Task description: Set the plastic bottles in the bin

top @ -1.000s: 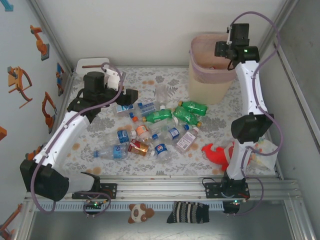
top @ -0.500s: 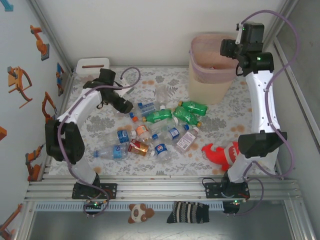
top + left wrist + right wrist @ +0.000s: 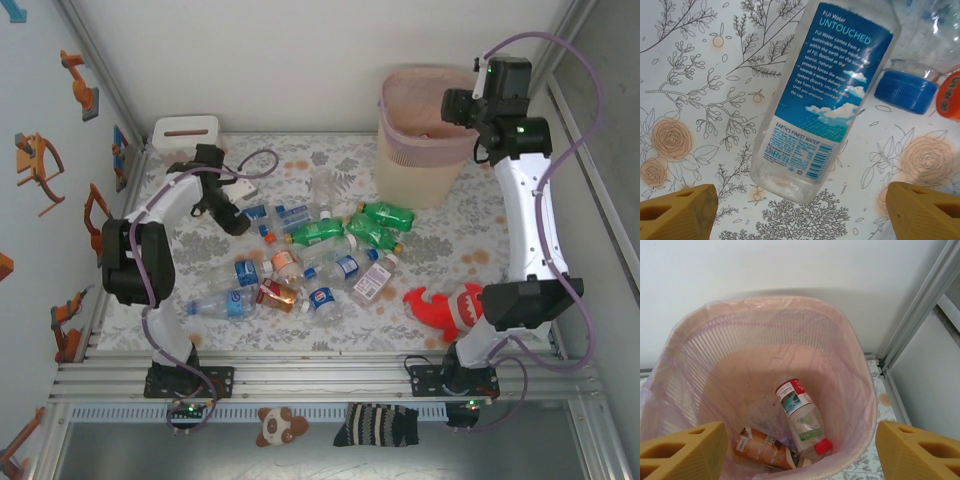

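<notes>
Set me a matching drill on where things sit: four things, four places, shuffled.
Things:
1. blue-label water bottle
2. red-capped bottle
3. red shark toy
4. white box

Places:
A. inside the bin
B. far left corner
C. beside the right arm's base
D. lying in front of the open left tool

Pairs: 1-D, 2-A, 3-C, 4-B.
</notes>
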